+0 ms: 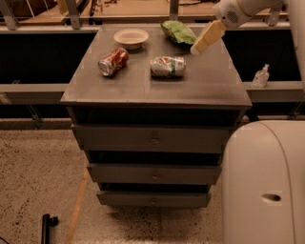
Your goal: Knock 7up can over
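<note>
Arm (233, 12) is cut off at the top right corner. The gripper (194, 48) hangs over the worktop's (143, 88) right rear, and its spread cannot be told. The 7up can (167, 66) lies sideways mid-worktop, apart from the gripper, with open surface toward the front edge.

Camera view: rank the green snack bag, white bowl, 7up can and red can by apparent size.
1. green snack bag and white bowl: alike; farther back, so unsure.
2. 7up can and red can: alike, slightly smaller.
The tool hangs over the cabinet, right rear edge.
</note>
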{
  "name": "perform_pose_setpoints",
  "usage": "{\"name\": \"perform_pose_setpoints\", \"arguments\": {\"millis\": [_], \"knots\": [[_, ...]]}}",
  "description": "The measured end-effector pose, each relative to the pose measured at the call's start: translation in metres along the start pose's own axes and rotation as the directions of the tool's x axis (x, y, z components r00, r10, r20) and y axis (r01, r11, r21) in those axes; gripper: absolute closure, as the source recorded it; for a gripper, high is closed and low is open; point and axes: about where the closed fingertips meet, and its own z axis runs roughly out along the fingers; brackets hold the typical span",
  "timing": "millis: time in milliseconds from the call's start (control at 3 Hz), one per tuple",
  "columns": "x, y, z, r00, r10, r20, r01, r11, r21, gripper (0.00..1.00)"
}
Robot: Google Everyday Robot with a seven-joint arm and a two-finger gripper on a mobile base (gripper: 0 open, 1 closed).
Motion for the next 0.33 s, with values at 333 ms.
{"name": "perform_pose_setpoints", "arguments": {"millis": [333], "knots": [[0.0050,-0.0072,-0.0042,1.000,0.010,0.008,-0.011,0.9996,0.026,0.00]]}}
